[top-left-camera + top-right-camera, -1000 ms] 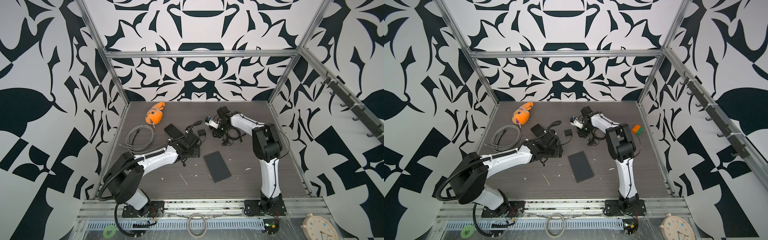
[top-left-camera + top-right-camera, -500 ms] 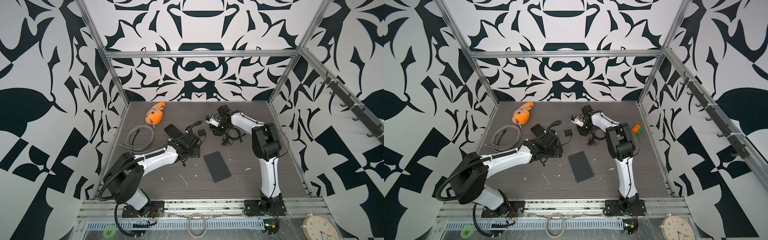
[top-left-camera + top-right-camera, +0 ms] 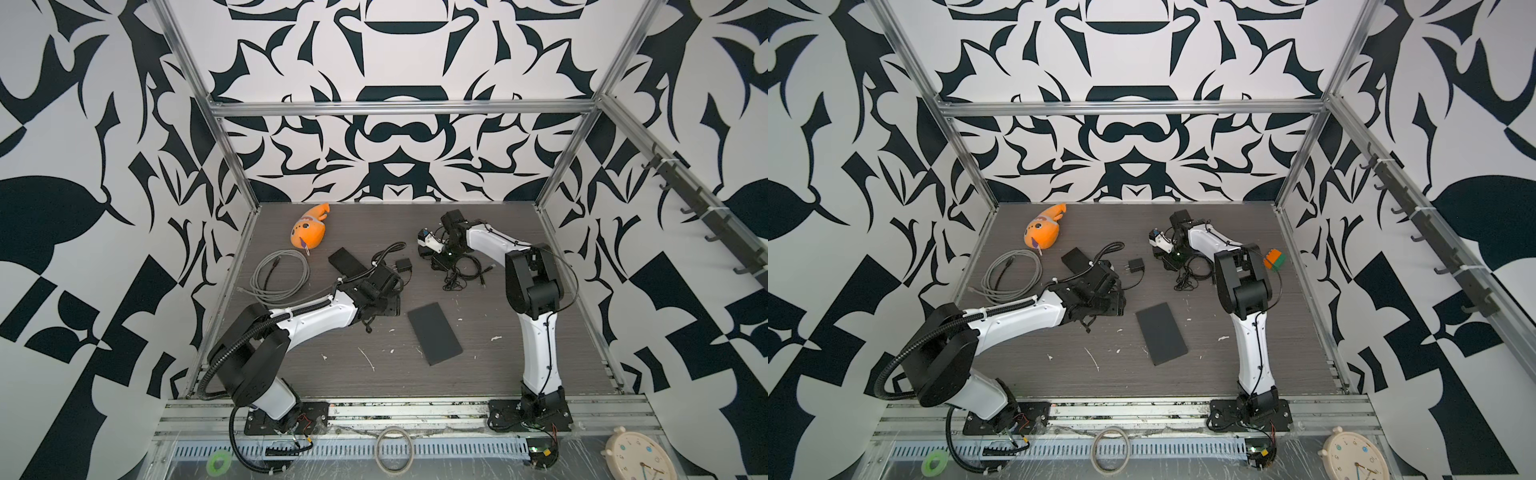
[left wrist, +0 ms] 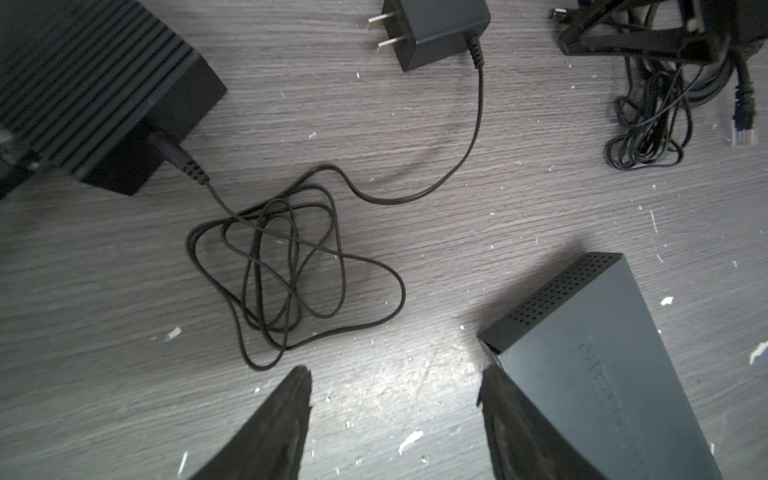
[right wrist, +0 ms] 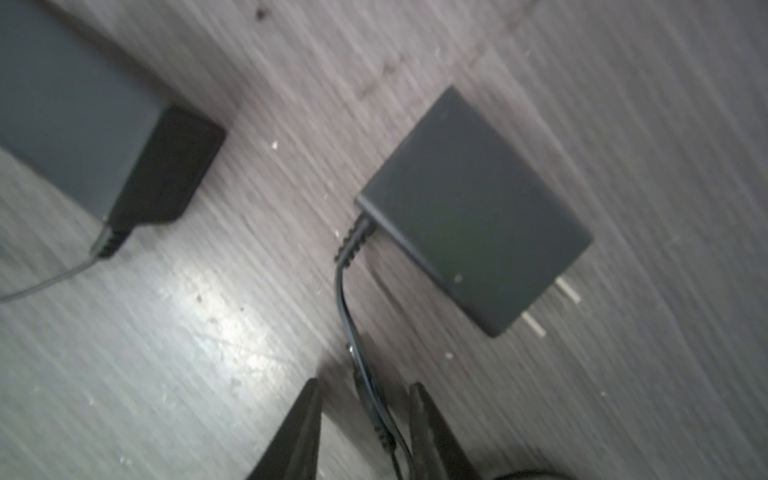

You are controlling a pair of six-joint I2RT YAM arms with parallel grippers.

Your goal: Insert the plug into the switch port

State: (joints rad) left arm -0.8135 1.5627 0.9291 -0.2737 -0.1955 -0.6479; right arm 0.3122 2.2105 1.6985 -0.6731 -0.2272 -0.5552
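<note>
Where fingers (image 5: pixel 299 440) flank it, the cord (image 5: pixel 365 395) runs along them

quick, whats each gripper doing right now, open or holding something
left gripper: open, empty, close beside the switch.
right gripper: open, jaws either side of the thin adapter cable, a gap showing, not clamped.

The right wrist view was blurred, its cord (image 5: pixel 343 299) running out of frame. The left wrist view cropped the switch (image 4: pixel 602 374), hiding its ports.
</note>
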